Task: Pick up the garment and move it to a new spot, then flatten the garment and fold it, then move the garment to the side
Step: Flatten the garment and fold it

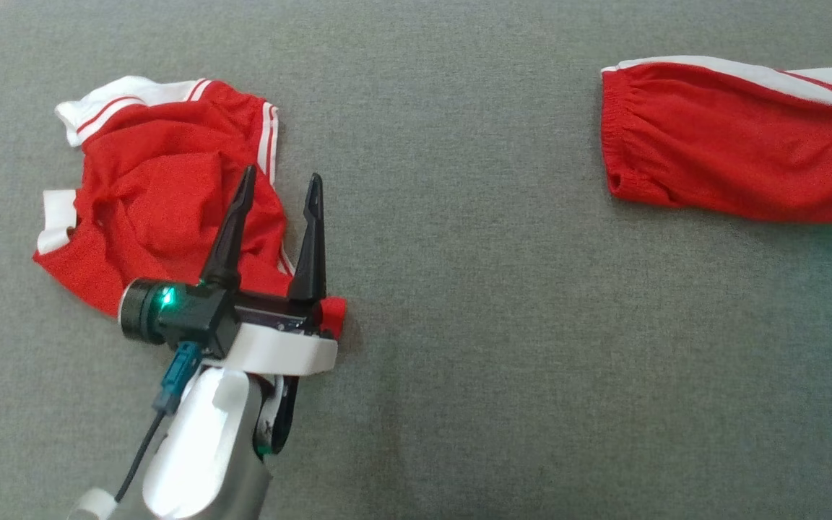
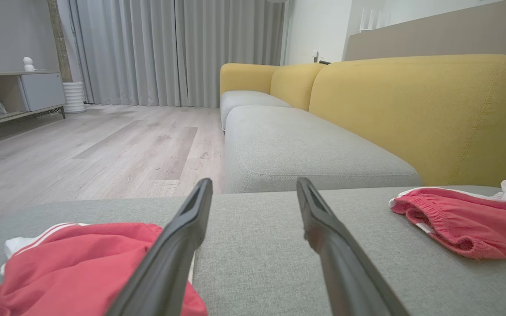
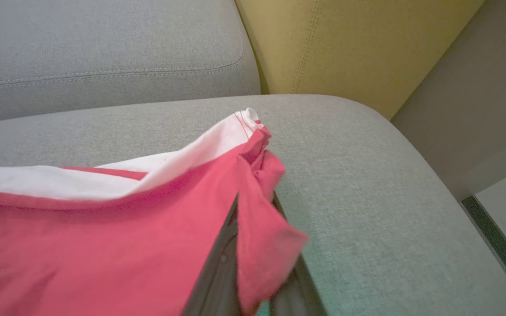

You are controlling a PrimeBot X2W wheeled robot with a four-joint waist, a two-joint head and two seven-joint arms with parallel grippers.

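Note:
A red garment with a white stripe and an elastic band lies at the far right of the grey cushion, running off the head view's edge. In the right wrist view a fold of this garment is pinched in my right gripper, whose dark fingers are shut on the cloth and partly covered by it. A second red garment with white trim lies crumpled at the left. My left gripper hangs open over its right edge, holding nothing. The left wrist view has the open left gripper, the crumpled garment and the far garment.
Both garments rest on a wide grey cushion. A yellow sofa back rises behind it and another grey seat lies beyond. The cushion's rounded corner is close to my right gripper. Wood floor and a cabinet lie further off.

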